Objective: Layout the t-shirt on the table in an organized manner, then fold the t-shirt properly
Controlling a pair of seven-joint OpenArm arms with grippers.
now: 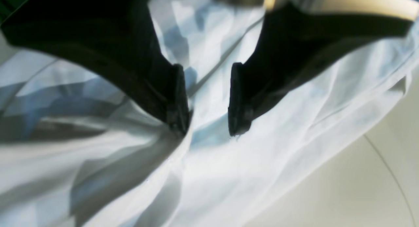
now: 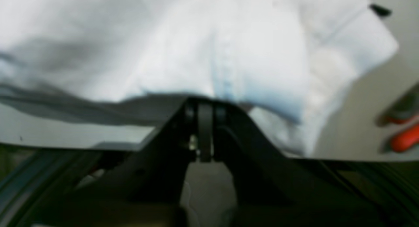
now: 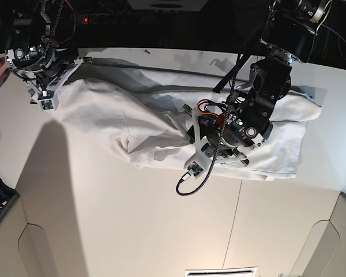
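Shirt: large white wrinkled thin-cloth t-shirt (image 3: 161, 124) lay across wide matte white table (image 3: 132, 225), long axis left-right | Left gripper (image 1: 208, 99): jaws apart over middle cloth, holding nothing | Right gripper (image 2: 205, 122): pinched shut on shirt edge at far corner.

The white t-shirt (image 3: 132, 124) lies spread lengthwise across the far half of the wide matte white table (image 3: 132, 225), its thin fabric rumpled into grey-shadowed folds and bunched near the middle, with one end lifted at the table's far left edge.
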